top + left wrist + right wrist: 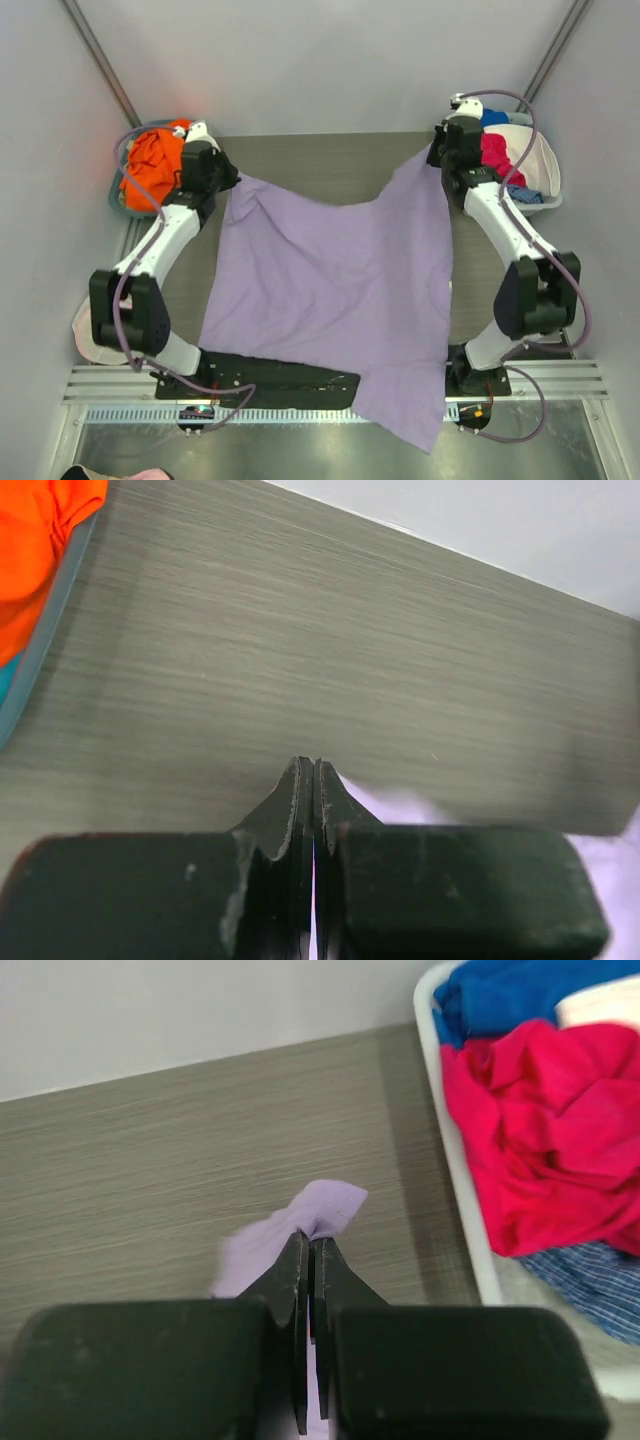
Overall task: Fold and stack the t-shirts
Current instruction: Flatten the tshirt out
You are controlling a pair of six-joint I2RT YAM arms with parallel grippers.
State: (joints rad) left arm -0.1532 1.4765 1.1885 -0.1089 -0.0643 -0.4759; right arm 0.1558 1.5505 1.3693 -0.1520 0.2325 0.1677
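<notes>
A large lavender t-shirt (335,290) lies spread over the table, its near end hanging over the front rail. My left gripper (222,183) is shut on its far left corner; in the left wrist view a sliver of lavender cloth (400,808) shows beside the closed fingertips (300,780). My right gripper (440,155) is shut on the far right corner; a lavender tuft (330,1205) pokes out past the closed fingertips (297,1250). An orange t-shirt (152,165) fills a teal bin at far left and also shows in the left wrist view (35,540).
A white basket (540,165) at far right holds pink (540,1150), blue (510,995) and checked cloth. The teal bin's rim (45,630) is close to my left gripper. A white pouch with a pink rim (85,335) lies at the left edge. The grey walls stand close around.
</notes>
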